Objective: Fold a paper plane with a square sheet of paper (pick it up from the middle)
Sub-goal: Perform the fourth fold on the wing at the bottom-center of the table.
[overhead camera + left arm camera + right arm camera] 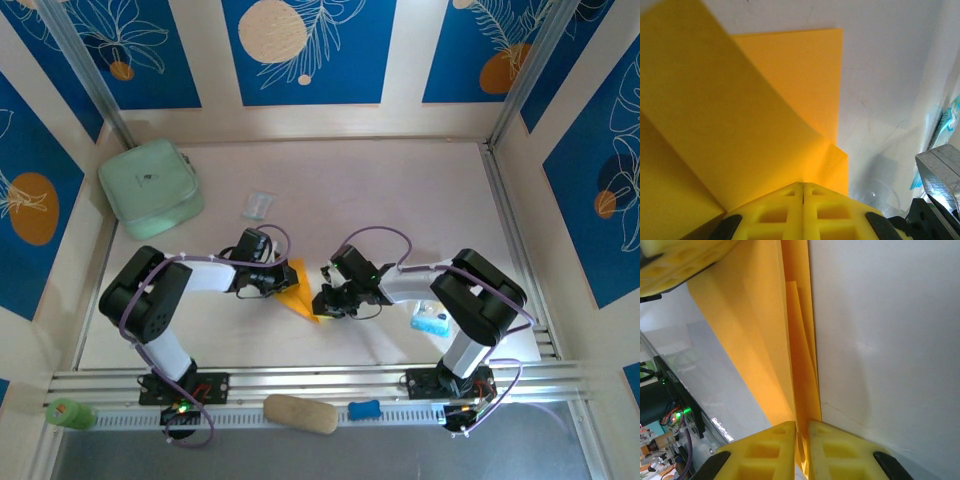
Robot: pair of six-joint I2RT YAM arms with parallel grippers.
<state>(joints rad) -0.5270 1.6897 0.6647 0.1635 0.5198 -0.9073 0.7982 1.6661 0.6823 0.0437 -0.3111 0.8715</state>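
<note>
The square sheet of paper (299, 294) is orange-yellow and creased into a narrower pointed shape, low over the table between my two grippers. My left gripper (272, 280) is on its left side. In the left wrist view the gripper (803, 186) has its yellow fingers pressed together, and the paper (740, 125) fans out from their tips in folded layers. My right gripper (326, 298) is on the sheet's right side. In the right wrist view the gripper (801, 426) pinches several layers of the paper (765, 330) edge-on between its fingers.
A mint-green pouch (150, 180) lies at the back left and a small clear wrapper (258, 204) just behind the left gripper. A blue-and-white packet (430, 320) sits beside the right arm. A tan oval lump (300, 413) rests on the front rail.
</note>
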